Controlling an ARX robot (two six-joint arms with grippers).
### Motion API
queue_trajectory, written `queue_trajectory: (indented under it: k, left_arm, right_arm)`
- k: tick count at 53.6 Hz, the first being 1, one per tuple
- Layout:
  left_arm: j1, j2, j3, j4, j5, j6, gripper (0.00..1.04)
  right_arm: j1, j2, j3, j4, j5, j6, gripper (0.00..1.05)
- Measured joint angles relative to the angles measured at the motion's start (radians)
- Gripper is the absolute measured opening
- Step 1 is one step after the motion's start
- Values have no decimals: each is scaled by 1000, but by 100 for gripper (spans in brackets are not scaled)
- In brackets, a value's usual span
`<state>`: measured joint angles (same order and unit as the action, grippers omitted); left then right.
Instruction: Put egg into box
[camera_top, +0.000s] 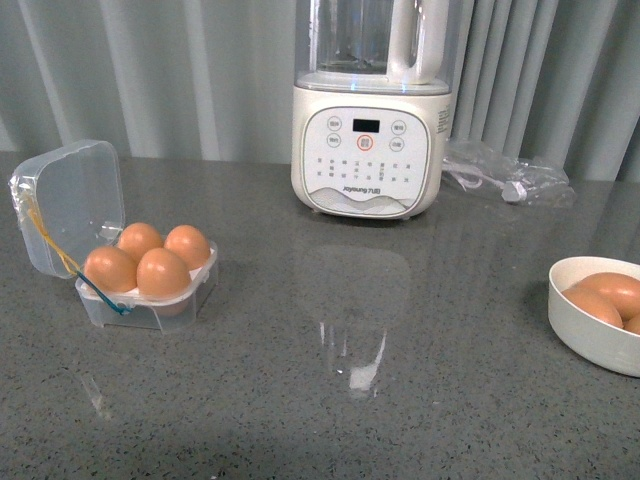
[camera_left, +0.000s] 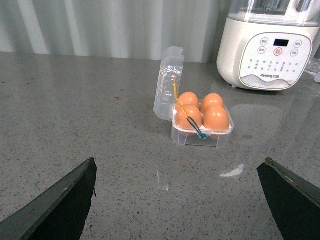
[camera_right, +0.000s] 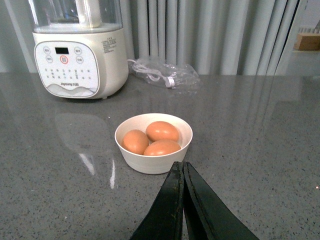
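While the blender (camera_top: 367, 150) panel reads "Joyoung", the box (camera_top: 140, 312) sits left on the surface (camera_top: 350, 420), lid open; four eggs stand inside, long axis near vertical. Left gripper (camera_left: 178, 165) jaws apart; right gripper (camera_right: 182, 167) jaws together.

kitchen-type setting. indicators: grey speckled stone table (camera_top: 450, 400), cream countertop blender (camera_top: 368, 150) with touch panel, clear four-slot egg box (camera_top: 150, 310), white bowl (camera_right: 150, 164) holding brown eggs (camera_right: 161, 131). pleated grey curtains (camera_top: 200, 70) form the backdrop.
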<state>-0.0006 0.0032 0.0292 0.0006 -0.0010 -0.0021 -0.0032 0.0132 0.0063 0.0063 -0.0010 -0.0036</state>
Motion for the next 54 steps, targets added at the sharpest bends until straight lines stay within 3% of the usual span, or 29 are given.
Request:
queue_trajectory:
  k: [16,38,45,54]
  left_arm:
    - [0,0,0,0,0,0,98]
    - [0,0,0,0,0,0,98]
    - [0,0,0,0,0,0,98]
    - [0,0,0,0,0,0,98]
  right_arm:
    - [0,-9,0,-6,0,0,5]
    - [0,-9,0,-6,0,0,68]
    - [0,-9,0,-6,0,0,96]
    - [0,-9,0,-6,0,0,97]
